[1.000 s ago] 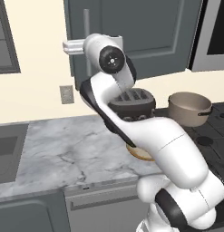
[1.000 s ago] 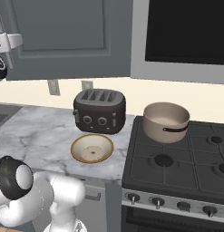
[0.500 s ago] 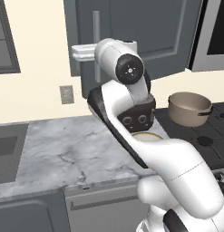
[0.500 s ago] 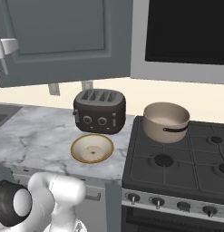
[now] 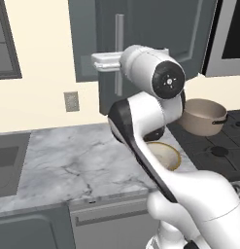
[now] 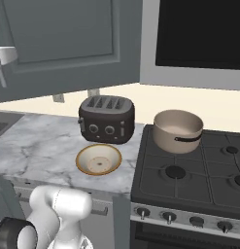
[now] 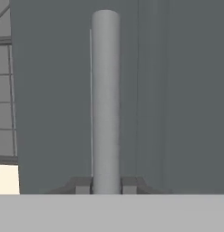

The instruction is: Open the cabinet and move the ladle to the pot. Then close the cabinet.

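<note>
The dark slate-grey cabinet hangs above the counter, and its door stands swung partly out from the front. My gripper is shut on the door's long silver bar handle, with one fingertip on each side of the bar. The gripper holds the handle near its lower half. A beige-tan pot with dark side handles sits on the stove's back left burner; it is also the pot behind my arm. The ladle is out of view.
A dark toaster stands on the marble counter, with a shallow tan yellow-rimmed bowl in front of it. The black stove is to the right, under a dark microwave. A sink lies at the far left.
The door has swung further out with my gripper shut on its handle. My arm's elbow has moved right and farther from the cabinet.
</note>
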